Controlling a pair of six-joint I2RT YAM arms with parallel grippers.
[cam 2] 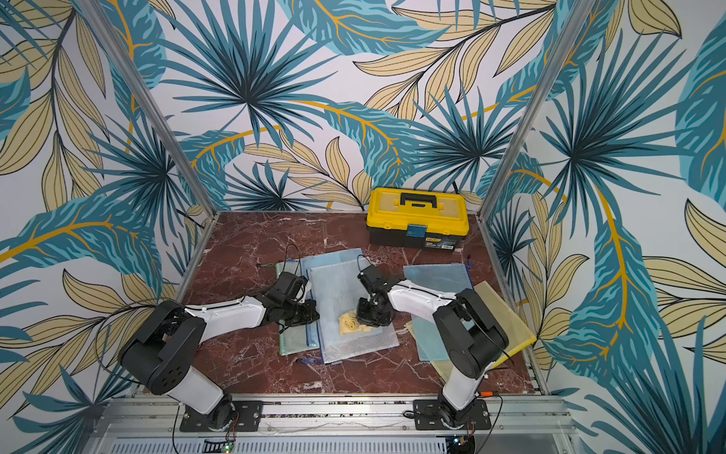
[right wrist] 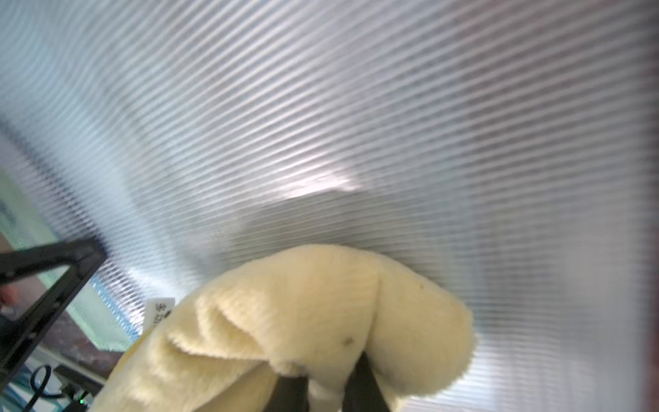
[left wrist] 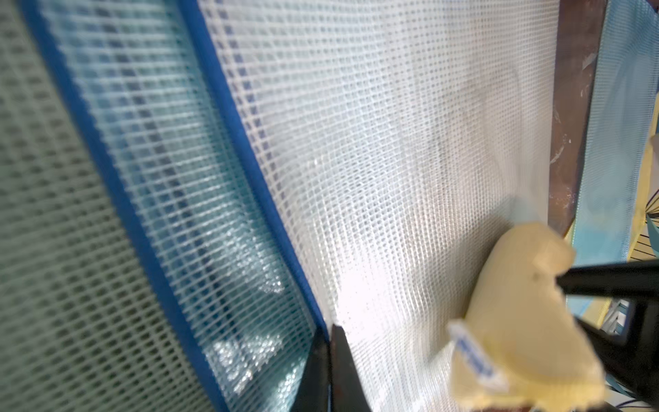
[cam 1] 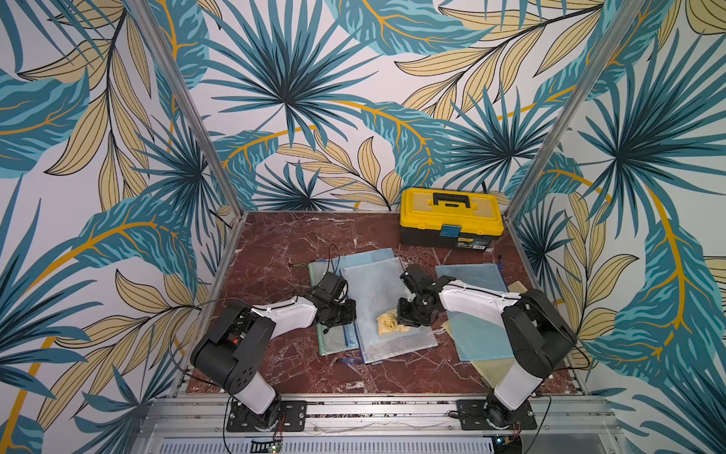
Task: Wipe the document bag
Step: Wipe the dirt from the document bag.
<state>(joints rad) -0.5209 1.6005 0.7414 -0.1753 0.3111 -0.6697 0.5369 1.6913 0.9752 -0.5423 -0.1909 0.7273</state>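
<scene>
The document bag (cam 1: 373,287) (cam 2: 334,283) is a white translucent mesh pouch with blue trim, lying flat mid-table on top of other pouches. A crumpled pale yellow cloth (cam 1: 387,323) (cam 2: 349,323) (right wrist: 321,314) rests on its near part. My right gripper (cam 1: 404,319) (cam 2: 367,317) (right wrist: 326,387) is shut on the cloth, which is bunched around its fingers. My left gripper (cam 1: 352,316) (cam 2: 315,312) (left wrist: 330,360) is shut, its tips together on the bag's blue-trimmed left edge (left wrist: 249,171). In the left wrist view the cloth (left wrist: 524,321) lies a short way off across the mesh.
A green mesh pouch (cam 1: 329,342) and a blue one (cam 1: 353,257) lie under the bag. Under the right arm sit another blue pouch (cam 1: 473,314) and a yellow mesh pouch (cam 2: 508,318). At the back right stands a yellow and black toolbox (cam 1: 451,218). Metal frame posts border the table.
</scene>
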